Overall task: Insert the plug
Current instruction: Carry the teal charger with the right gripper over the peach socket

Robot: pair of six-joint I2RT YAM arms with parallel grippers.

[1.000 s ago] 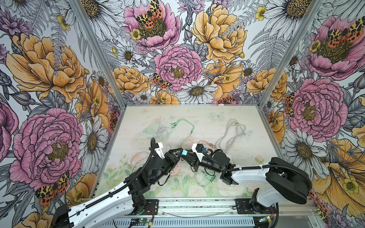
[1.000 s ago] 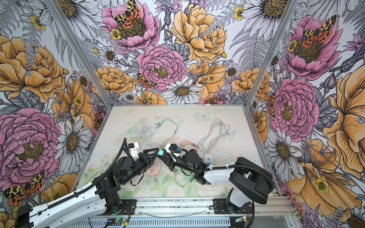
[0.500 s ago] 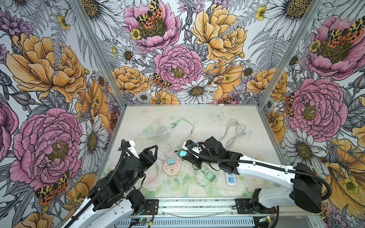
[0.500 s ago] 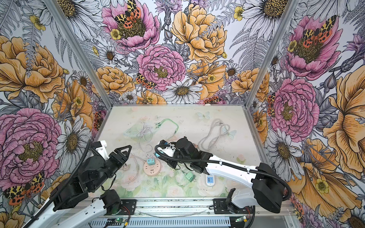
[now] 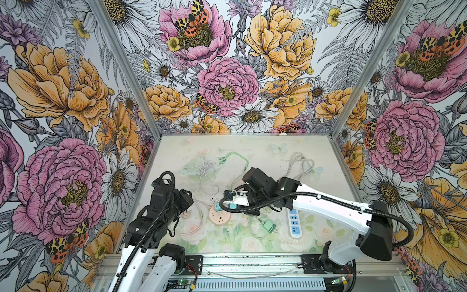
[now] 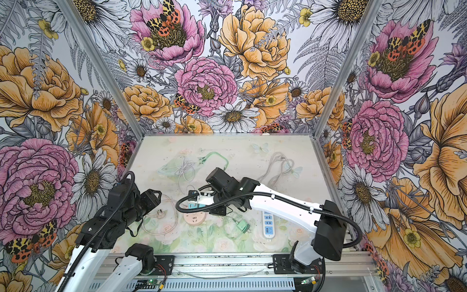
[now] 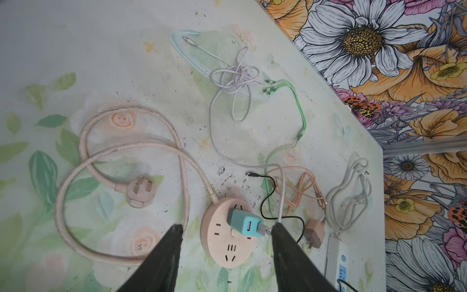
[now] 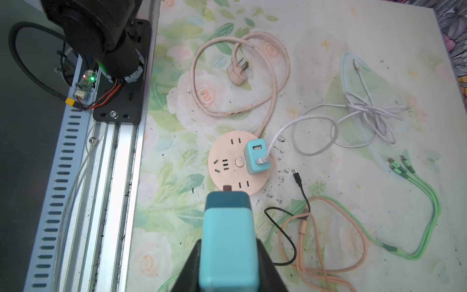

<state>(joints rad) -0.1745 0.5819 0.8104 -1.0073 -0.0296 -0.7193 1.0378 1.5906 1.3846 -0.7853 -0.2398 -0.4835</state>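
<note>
Right hand (image 8: 229,246) is clamped on the teal plug (image 8: 227,222). It holds the plug off the tabletop (image 5: 252,149), front end over the near rim of the round pink socket (image 8: 227,166). Only the right wrist view shows this grip plainly. In both top views the arm covers it, and just a teal corner of the plug (image 5: 232,206) peeks out beside the socket.

Left hand (image 7: 226,227) has its fingers spread with nothing between them, raised above the tabletop to the left of the socket.

A white power strip (image 5: 294,222) lies to the right of the socket. It is partly hidden by the right arm in both top views, shows one end in the left wrist view, and is out of the right wrist view.

A green adapter (image 5: 268,225) between socket and strip shows in the top views alone.

Both wrist views show a second teal charger (image 7: 245,222) seated in the socket, with a white cable (image 7: 237,75) running from it.
</note>
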